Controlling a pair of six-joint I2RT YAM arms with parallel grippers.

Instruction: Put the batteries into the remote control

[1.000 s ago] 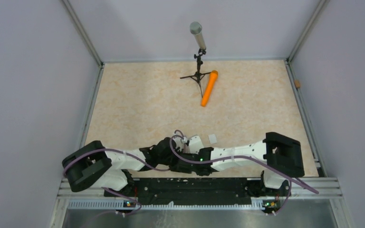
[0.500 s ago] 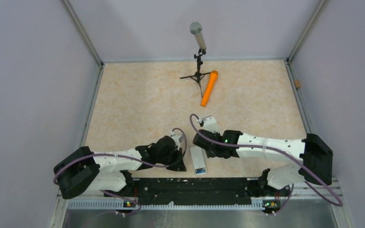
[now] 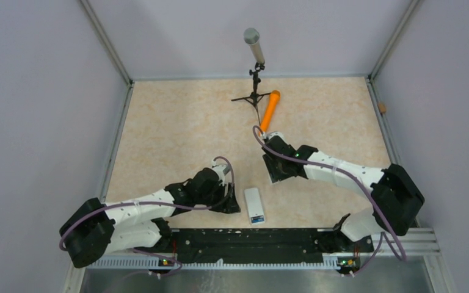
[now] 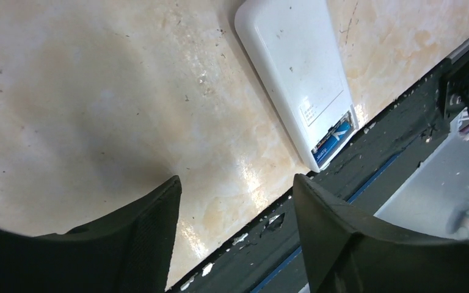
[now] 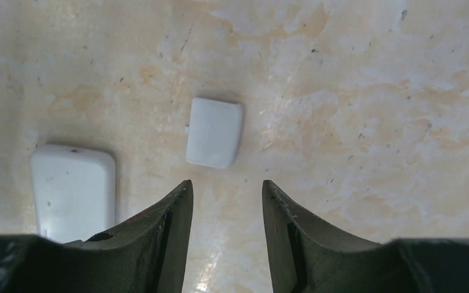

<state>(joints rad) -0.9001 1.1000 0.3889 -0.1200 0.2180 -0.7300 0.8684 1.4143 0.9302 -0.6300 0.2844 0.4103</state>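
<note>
Remote (image 3: pixel 255 205) flat on desk (image 3: pixel 177 122), back up, long axis near–far, open end nearest. Left hand (image 4: pixel 238 189), right hand (image 5: pixel 226 189): both released, empty.

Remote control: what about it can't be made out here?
- Button face: every view, the remote control lies back up.
- Batteries: left wrist view, only a blue strip shows in the open end; count too small to tell.
- Loose white cover: top view, hidden under the right arm.
- Its remaining length: right wrist view, behind a finger of the right gripper.

Small label (image 4: pixel 315 112) on remote control (image 4: pixel 293 61) back: print illegible.
</note>
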